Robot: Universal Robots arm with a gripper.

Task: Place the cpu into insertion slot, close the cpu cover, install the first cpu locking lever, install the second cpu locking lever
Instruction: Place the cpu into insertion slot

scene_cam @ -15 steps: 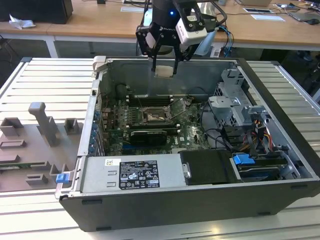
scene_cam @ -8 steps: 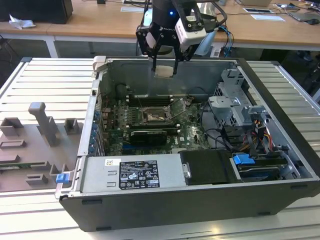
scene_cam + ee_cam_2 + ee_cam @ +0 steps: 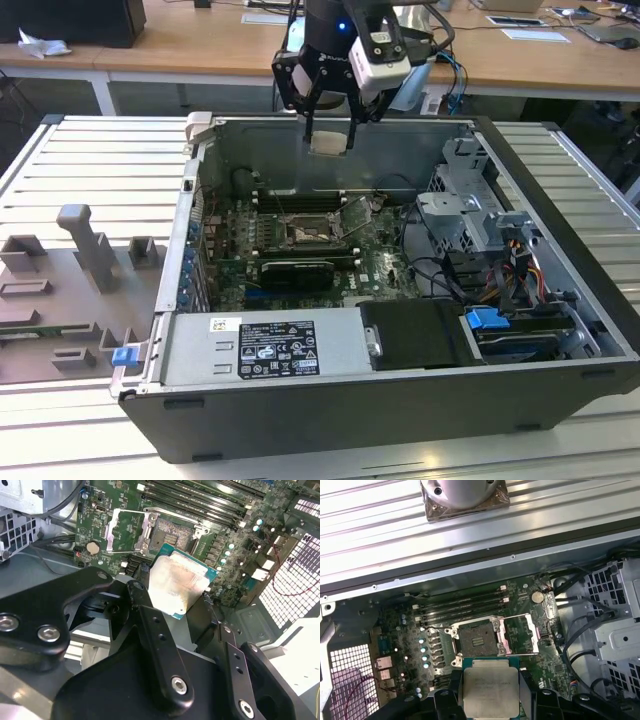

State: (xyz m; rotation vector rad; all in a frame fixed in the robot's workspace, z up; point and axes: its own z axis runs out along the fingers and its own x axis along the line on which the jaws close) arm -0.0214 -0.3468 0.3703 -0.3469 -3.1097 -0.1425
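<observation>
My gripper (image 3: 329, 140) hangs above the open computer case, shut on the cpu (image 3: 328, 143), a flat square chip with a dull silver top. In both wrist views the cpu (image 3: 177, 587) (image 3: 490, 692) sits between the black fingers (image 3: 141, 611), clear of the board. The insertion slot (image 3: 305, 233) (image 3: 170, 536) (image 3: 476, 640) lies bare below on the green motherboard, a dark square recess with a metal rim. The cpu cover (image 3: 127, 530) (image 3: 520, 636) is swung open and lies beside the slot.
Long black memory slots (image 3: 462, 605) run along the slot's far side. A black expansion card (image 3: 297, 272) lies nearer the power supply (image 3: 260, 345). A drive cage and cables (image 3: 470, 215) fill the exterior view's right. Grey fixtures (image 3: 80, 250) stand outside the case.
</observation>
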